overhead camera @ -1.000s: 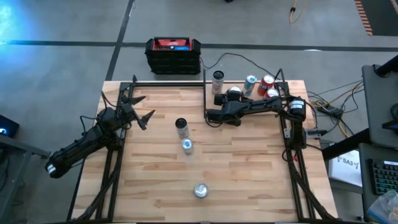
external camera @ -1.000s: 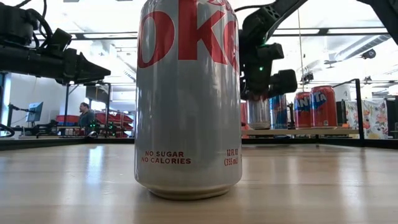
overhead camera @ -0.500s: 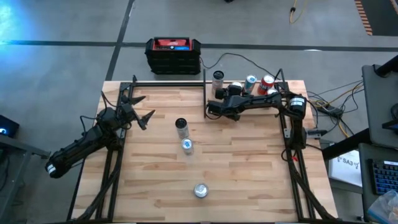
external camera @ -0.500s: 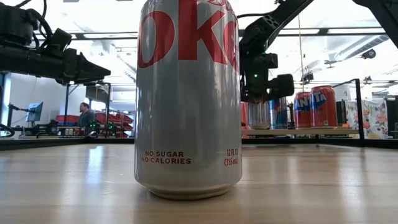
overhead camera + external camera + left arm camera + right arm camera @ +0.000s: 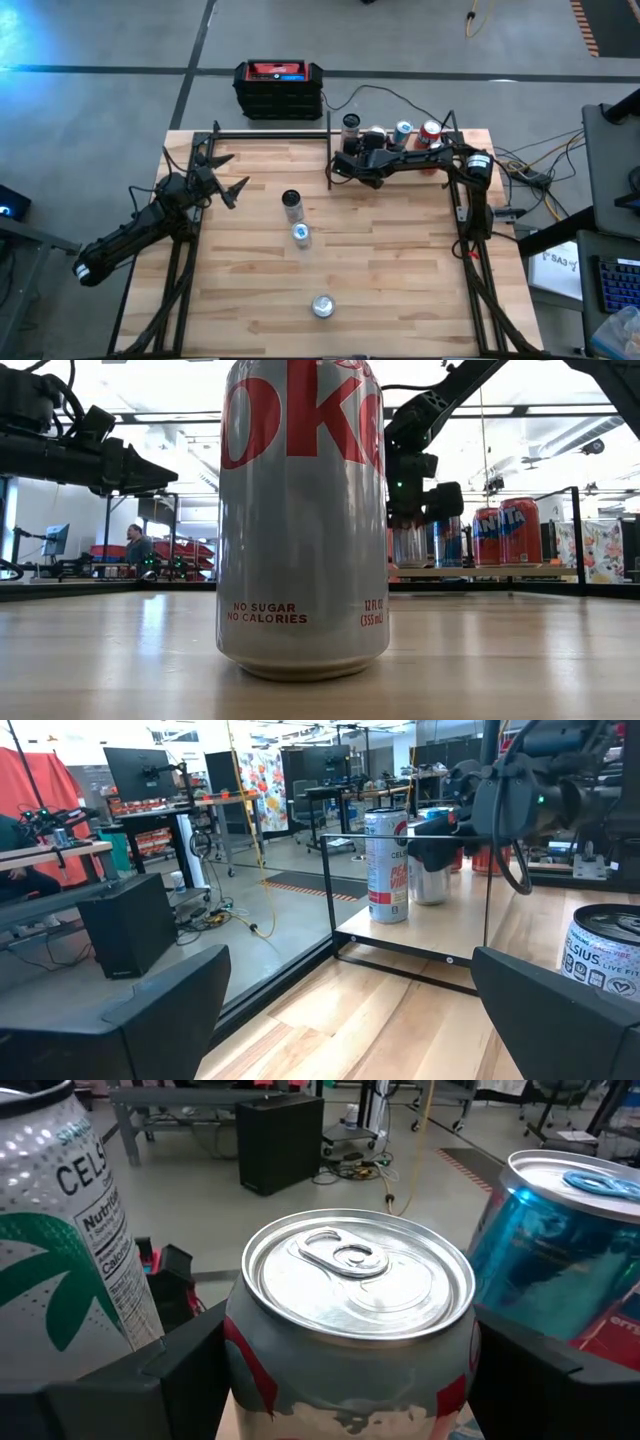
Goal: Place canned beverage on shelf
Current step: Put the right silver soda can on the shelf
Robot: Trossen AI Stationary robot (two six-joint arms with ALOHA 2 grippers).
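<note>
Now, step: set can (image 5: 350, 1330) down upright on shelf (image 5: 345, 185).
Right gripper (image 5: 372, 152): closed around can, between neighbouring cans.
Left gripper (image 5: 222, 172): gaped wide, held nothing.
Advice: lowered gently, released only once seated.

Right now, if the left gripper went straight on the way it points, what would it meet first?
Probably the shelf: its black rod frame lies ahead of the open left gripper, with the white can standing just behind it. Depth is unclear, so it might pass above the lower rod.
</note>
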